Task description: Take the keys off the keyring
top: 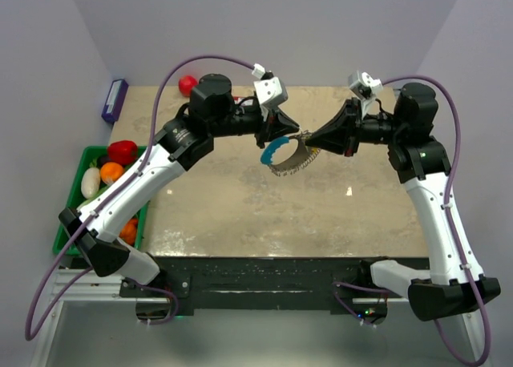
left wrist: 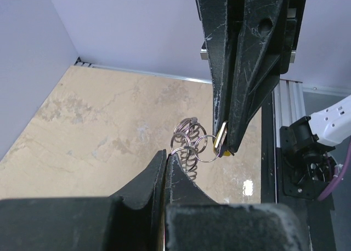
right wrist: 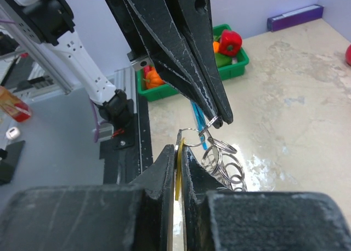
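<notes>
Both arms meet over mid-table [top: 240, 207], tips nearly touching. Left gripper [top: 293, 132] comes in from 9 o'clock, right gripper [top: 313, 141] from 3 o'clock.

Left jaws are together, pinched on a thin ring of the keyring [top: 286, 156]. Judged: this anchors the loop so it cannot follow a pull.

Right jaws are clamped flat on the key [right wrist: 178, 171], a brass sliver showing edge-on between the pads. Judged: the grip is set for working it round and off its split ring.

Keyring hangs above the table, sagging toward 6 o'clock below the 2 tips, blue segment [top: 275, 151] on its 9 o'clock side.

Key sits inside the right jaws, just beside the left tips at their 3 o'clock. 1 small ring bridges the 2 grips. Key not yet free.
</notes>
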Motion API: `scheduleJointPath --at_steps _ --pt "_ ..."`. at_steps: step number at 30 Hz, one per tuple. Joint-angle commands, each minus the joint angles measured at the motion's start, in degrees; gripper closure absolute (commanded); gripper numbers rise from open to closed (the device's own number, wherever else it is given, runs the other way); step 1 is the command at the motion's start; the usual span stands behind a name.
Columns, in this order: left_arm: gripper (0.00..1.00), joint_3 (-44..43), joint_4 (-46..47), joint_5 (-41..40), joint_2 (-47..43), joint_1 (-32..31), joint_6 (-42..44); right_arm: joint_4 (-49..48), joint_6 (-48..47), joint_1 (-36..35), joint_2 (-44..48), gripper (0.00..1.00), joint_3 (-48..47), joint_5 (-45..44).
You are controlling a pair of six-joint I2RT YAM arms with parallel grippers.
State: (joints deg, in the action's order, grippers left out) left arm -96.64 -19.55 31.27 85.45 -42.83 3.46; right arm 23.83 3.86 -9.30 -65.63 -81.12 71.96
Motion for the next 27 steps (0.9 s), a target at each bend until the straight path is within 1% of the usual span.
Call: scheduleJointPath --at_steps 1,5,9,11,17,19,21,27 --pt "1.00 -0.7 -1.1 -8.0 0.5 2.8 5.2 -4.5 8.4 -0.5 2.0 1.00 -4.7 13.6" --pt "1.00 -0.7 -1.5 -6.3 0.8 2.7 5.5 -5.5 10.4 -0.4 2.0 1.00 -4.4 14.2" --pt "1.00 -0.8 -1.8 -5.3 0.9 2.5 5.7 -10.6 14.4 -0.3 2.2 1.00 -2.9 15.0" --pt "1.00 -1.1 -2.0 -4.8 0.8 2.5 5.5 -11.0 15.0 -0.4 2.2 1.00 -2.5 14.4" --pt "1.00 -2.4 -1.9 -6.7 0.7 2.5 2.9 -10.9 12.6 -0.3 2.7 1.00 0.8 13.5" --pt "1.00 -2.5 -1.9 -6.2 0.8 2.5 2.7 -8.9 11.1 -0.3 3.0 1.00 0.8 13.3" --pt "1.00 -2.5 -1.8 -6.2 1.0 2.5 2.6 -5.6 7.6 -0.4 3.1 1.00 0.5 13.2" --pt "1.00 -3.1 -2.0 -6.0 1.4 2.5 2.3 -3.7 6.0 -0.3 3.8 1.00 1.7 13.5"
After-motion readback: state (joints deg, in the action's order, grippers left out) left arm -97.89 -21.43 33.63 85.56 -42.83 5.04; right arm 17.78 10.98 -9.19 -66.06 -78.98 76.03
